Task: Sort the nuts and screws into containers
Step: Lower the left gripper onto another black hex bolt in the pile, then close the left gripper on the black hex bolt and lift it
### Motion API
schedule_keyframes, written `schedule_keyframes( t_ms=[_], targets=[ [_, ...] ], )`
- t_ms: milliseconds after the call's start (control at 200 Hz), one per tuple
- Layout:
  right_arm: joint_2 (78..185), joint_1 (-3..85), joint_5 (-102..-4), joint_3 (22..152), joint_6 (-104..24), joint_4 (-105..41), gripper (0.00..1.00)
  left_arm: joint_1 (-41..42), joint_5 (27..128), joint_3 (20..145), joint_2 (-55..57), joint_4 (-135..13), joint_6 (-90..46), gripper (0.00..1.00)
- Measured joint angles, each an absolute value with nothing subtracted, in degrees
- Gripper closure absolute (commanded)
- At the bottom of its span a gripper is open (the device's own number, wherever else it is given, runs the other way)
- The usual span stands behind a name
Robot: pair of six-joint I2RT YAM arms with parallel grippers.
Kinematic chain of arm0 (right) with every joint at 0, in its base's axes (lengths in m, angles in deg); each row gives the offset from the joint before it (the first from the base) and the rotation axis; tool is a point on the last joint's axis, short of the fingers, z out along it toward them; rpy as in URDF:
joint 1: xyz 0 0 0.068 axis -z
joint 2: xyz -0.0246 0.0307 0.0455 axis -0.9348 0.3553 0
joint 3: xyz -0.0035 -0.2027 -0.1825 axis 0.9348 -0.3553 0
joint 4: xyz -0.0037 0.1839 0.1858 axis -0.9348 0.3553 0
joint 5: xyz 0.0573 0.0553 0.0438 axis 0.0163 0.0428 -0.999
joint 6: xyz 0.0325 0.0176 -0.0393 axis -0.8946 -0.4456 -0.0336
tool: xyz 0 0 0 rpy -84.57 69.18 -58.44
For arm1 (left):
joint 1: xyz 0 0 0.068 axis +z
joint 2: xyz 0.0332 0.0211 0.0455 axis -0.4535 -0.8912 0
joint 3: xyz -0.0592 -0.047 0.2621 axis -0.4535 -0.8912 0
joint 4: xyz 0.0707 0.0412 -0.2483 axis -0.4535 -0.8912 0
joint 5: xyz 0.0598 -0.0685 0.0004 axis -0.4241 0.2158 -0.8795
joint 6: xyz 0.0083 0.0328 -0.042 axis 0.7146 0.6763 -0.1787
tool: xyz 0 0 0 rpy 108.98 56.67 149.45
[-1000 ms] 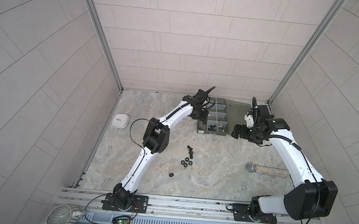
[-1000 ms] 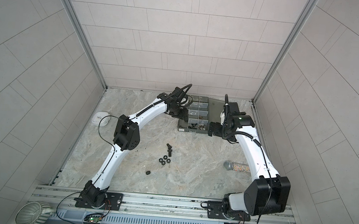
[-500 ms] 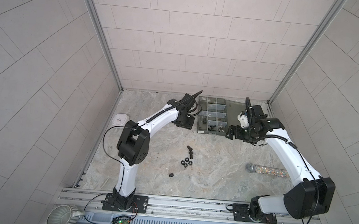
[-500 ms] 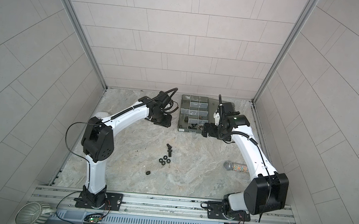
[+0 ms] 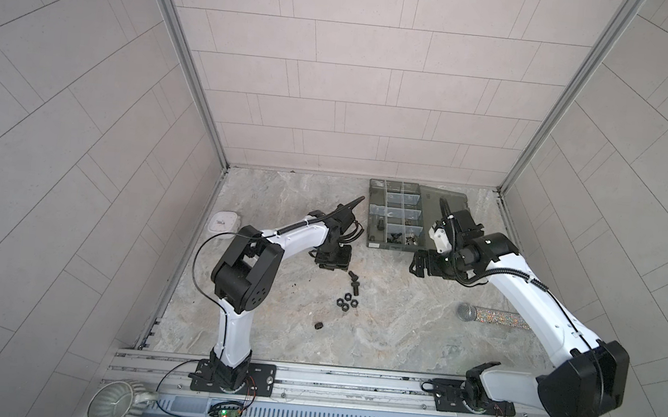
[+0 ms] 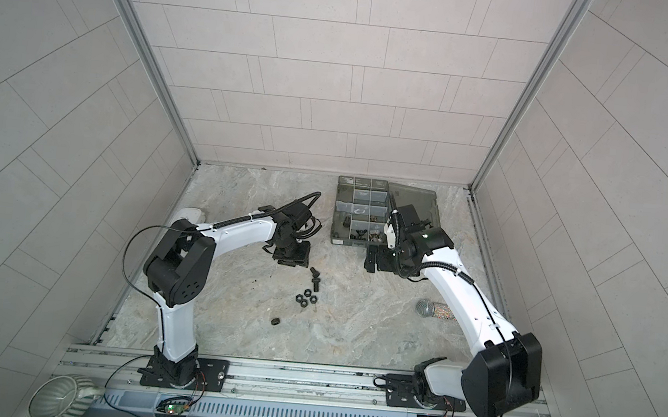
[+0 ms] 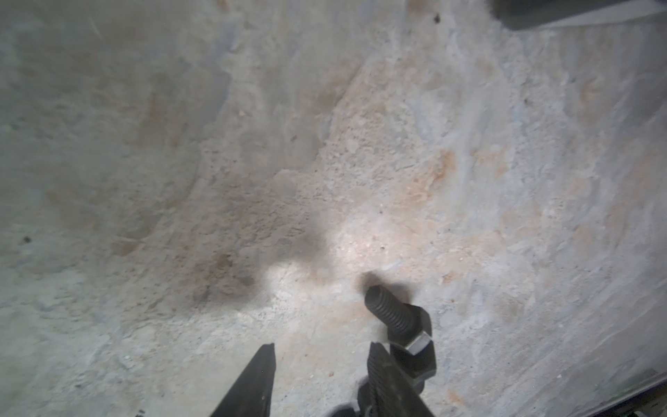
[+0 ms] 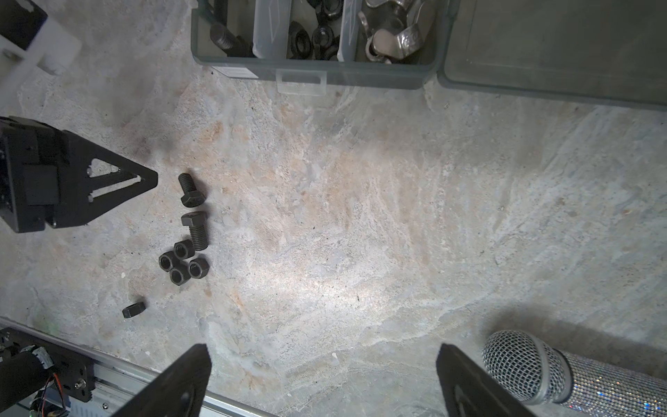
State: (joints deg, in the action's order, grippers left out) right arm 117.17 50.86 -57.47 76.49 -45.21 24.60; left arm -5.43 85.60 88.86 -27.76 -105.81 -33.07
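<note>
Tabletop (image 5: pixel 394 307) lies bare between screws (image 5: pixel 355 289) and organizer box (image 5: pixel 391 247) (microphone (image 5: pixel 493 316) crowds the right).

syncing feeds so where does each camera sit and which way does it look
Both top views: high over the front rail, looking down on the table; left arm and right arm show whole, left gripper by the loose screws, right gripper near the box.
Left wrist: on the left arm, low over the table; one screw beside its open gripper.
Right wrist: on the right arm, facing box, screws, nuts, microphone; its open gripper and the left gripper show.
Shared: a screw shows in all views.
</note>
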Motion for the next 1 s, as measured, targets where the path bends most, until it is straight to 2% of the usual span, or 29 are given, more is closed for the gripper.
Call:
schedule_keyframes(
  t_ms=[415, 1001],
  targets=[
    [107.2, 50.5, -54.9, 70.5, -46.4, 25.7, 0.01, -7.2, 86.5, 88.3, -27.8, -103.5, -37.1, 0.53],
    [105.7, 50.6, -52.8, 70.0, -46.0, 26.6, 0.01, -9.7, 86.8, 93.4, -33.6, -105.6, -37.9, 0.54]
  ],
)
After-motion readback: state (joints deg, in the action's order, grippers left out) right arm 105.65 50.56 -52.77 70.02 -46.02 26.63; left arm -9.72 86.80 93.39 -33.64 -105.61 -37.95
